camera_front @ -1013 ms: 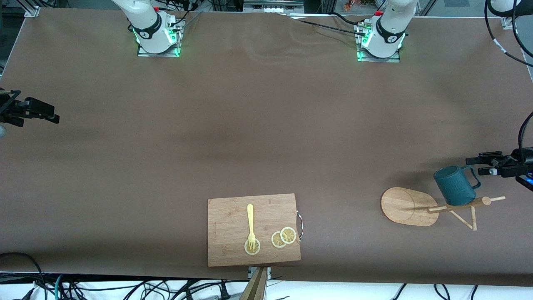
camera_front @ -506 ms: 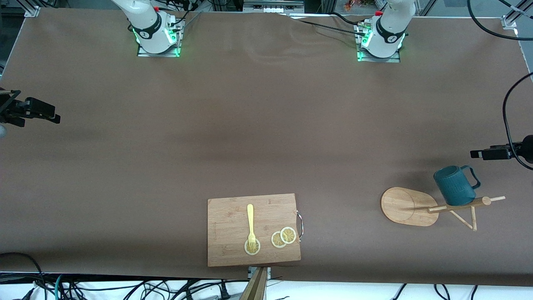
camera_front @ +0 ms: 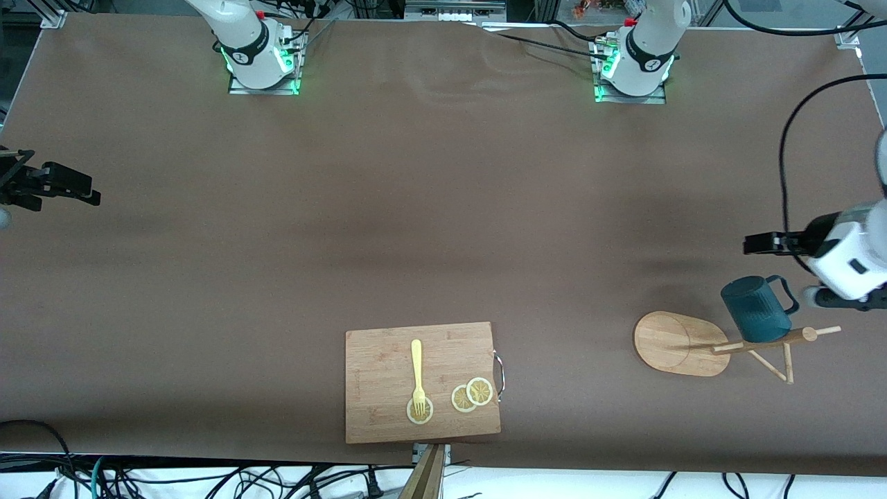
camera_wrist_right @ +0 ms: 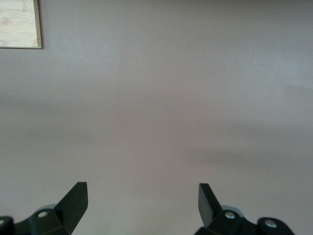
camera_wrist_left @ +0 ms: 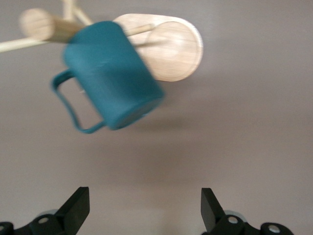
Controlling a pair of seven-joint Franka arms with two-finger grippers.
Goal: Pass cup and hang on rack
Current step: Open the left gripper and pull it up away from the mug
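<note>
The dark teal cup point(camera_front: 755, 308) sits tilted on the light wooden rack point(camera_front: 675, 343) near the top of its post point(camera_front: 762, 342), held by no gripper. Its loop handle hangs free at the side. The left wrist view shows the cup point(camera_wrist_left: 110, 73) mostly side-on with the rack's oval base point(camera_wrist_left: 171, 51) past it. My left gripper point(camera_front: 751, 244) is open and empty in the air beside the cup, toward the robots' side; it also shows in the left wrist view point(camera_wrist_left: 145, 203). My right gripper point(camera_front: 92, 193) is open and empty, and waits at the right arm's end of the table point(camera_wrist_right: 143, 196).
A rectangular wooden cutting board point(camera_front: 388, 367) lies near the table's front edge, with a yellow fork point(camera_front: 416, 374) and lemon slices point(camera_front: 471, 395) on it. Its corner shows in the right wrist view point(camera_wrist_right: 19, 24). Thin pegs point(camera_front: 776, 364) stick out from the rack.
My left gripper has drawn away from the cup's handle and risen, its wrist now in view. The cup stays on the rack. The right arm has not moved.
</note>
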